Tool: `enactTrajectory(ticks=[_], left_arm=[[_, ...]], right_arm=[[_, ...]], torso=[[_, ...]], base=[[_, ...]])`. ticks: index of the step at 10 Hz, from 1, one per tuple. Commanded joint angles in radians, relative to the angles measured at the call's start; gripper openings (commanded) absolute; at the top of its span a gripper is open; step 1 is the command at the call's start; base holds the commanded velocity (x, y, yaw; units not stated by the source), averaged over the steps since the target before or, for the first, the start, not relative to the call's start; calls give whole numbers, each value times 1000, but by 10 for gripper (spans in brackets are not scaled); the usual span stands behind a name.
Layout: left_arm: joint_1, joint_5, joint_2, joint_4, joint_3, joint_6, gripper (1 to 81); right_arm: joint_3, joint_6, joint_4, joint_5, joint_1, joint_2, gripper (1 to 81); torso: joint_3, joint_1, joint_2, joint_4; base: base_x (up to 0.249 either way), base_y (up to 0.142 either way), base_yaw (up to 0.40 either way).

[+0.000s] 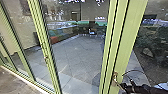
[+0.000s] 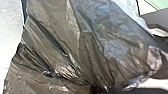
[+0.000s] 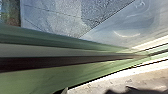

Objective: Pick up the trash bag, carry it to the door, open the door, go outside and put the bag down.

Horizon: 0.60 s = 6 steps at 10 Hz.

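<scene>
Right claw (image 1: pixel 125 87) is at lower right of the head view, near the door handle (image 1: pixel 115 77) on the green frame (image 1: pixel 132 22); can't tell if it's wide or narrow. Trash bag (image 2: pixel 82 45), dark, thin, creased, shows close up in the left wrist view; can't tell left claw's state. Grey paving (image 1: pixel 77 55) lies centre frame.

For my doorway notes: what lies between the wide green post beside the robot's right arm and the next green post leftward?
In the head view, a glass pane, with gray paving showing through it.
</scene>
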<state>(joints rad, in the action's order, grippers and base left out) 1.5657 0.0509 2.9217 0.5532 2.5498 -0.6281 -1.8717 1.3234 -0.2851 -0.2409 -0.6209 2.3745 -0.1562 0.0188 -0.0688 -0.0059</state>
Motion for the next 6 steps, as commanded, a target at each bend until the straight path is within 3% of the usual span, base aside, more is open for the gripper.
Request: enactTrajectory(ticks=[1, 6], left_arm=[[-23, 89, -5, 2, -6, -4, 10], [-23, 89, -5, 2, -6, -4, 10]], right_arm=[[-13, 37, -51, -89, 104, 82, 811], [37, 37, -54, -92, 137, 15, 811]], torso=[[0, 0, 0, 0], [0, -1, 0, 0]], base=[[81, 0, 0], [86, 0, 0]])
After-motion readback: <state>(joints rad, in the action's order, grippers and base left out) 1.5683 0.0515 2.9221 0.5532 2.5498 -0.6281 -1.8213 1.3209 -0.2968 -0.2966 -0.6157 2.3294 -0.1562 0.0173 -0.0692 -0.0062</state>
